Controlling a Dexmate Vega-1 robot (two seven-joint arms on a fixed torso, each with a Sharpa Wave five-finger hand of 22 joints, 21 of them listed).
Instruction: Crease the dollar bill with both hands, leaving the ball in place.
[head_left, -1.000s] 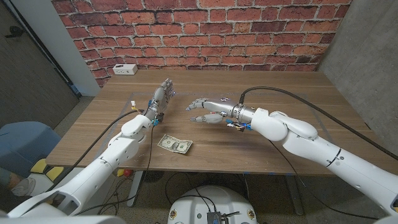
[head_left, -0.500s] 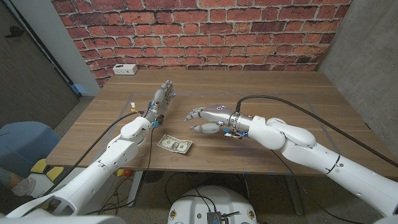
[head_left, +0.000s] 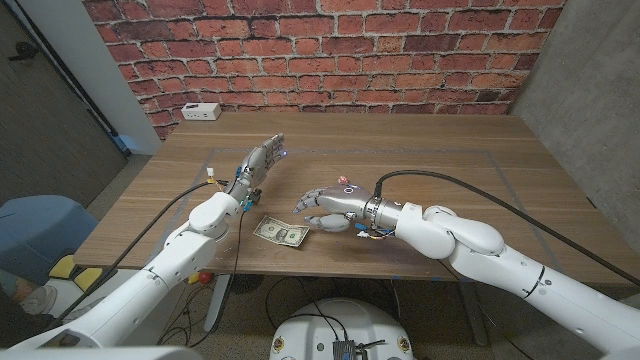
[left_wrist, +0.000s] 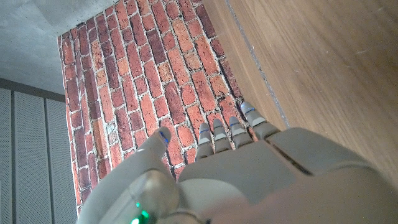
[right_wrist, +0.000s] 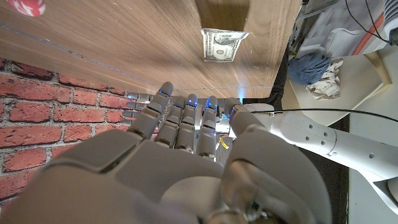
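A dollar bill (head_left: 281, 233) lies flat near the table's front edge, and it also appears in the right wrist view (right_wrist: 224, 45). My right hand (head_left: 325, 205) hovers just right of the bill, fingers apart and pointing toward it, holding nothing. My left hand (head_left: 258, 163) is raised behind the bill, fingers stretched out and holding nothing; the left wrist view shows that hand (left_wrist: 236, 174) against the brick wall. A small red ball (head_left: 346, 181) peeks out just behind my right hand, and the ball (right_wrist: 28, 6) shows again at the corner of the right wrist view.
A white box (head_left: 202, 111) stands at the table's back left by the brick wall. Faint tape lines (head_left: 500, 170) mark a rectangle on the wooden table (head_left: 440, 140). The front edge runs close below the bill. A blue seat (head_left: 35, 230) sits off the left side.
My right hand has come down and toward the front left, ending close beside the bill. My left hand has tipped a little to the right and otherwise stayed put.
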